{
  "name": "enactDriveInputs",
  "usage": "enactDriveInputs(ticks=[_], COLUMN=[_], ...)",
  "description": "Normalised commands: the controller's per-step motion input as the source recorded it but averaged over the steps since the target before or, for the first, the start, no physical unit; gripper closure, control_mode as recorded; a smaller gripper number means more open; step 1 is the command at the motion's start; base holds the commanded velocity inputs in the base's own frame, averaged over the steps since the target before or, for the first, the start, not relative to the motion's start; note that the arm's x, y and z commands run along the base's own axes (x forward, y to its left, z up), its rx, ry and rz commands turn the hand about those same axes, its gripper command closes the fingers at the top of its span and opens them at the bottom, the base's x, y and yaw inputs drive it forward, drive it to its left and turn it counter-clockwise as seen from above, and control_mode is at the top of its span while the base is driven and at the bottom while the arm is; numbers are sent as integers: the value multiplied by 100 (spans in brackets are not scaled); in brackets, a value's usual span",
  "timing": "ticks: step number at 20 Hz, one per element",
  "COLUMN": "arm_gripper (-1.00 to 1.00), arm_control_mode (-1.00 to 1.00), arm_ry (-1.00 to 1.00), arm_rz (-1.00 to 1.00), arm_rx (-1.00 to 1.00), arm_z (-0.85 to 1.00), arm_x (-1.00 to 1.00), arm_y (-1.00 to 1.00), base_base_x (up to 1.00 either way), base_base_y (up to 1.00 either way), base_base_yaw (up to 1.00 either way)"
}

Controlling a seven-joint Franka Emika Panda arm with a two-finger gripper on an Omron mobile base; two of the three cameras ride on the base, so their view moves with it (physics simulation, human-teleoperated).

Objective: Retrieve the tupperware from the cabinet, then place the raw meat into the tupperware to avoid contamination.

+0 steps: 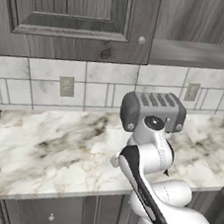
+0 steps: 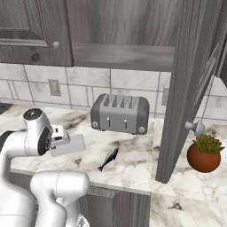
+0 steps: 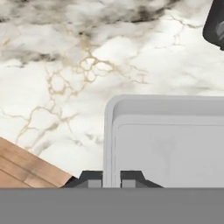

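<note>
Arm: white with dark joints, rising from the lower right of the left base view and the lower left of the right base view, folded at the elbow and reaching forward low over the counter (image 1: 40, 145).
Wrist: bent so the hand points out and down, seen in the right base view just right of the round dark-capped joint.
Claw (image 3: 111, 178): the two dark fingertips (image 3: 91, 179) stand close together, clamped on the near rim of the tupperware (image 3: 175, 140).
Held load: the tupperware sits level, carried just above the counter.
</note>
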Motion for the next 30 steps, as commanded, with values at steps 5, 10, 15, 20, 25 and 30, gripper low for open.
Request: enactDriveInputs(ticks=[5,10,15,20,25,30], arm_gripper=[100,100,100,100,100,100], arm_control_mode=[-100,-100,-100,-100,-100,-100], arm_ry=[2,8,6,0,-1,-5], arm_rz=[0,0,0,0,0,0], arm_rx=[2,4,4,1,0,0], arm_z=[-30,-32,-33,-43,-44,-45], arm_x=[24,39,37,24,17,6], arm_y=[-9,-19,-18,-8,-1,0], base_base_x=[0,0,0,0,0,0], base_base_y=[0,0,0,0,0,0], base_base_yaw=[0,0,0,0,0,0])
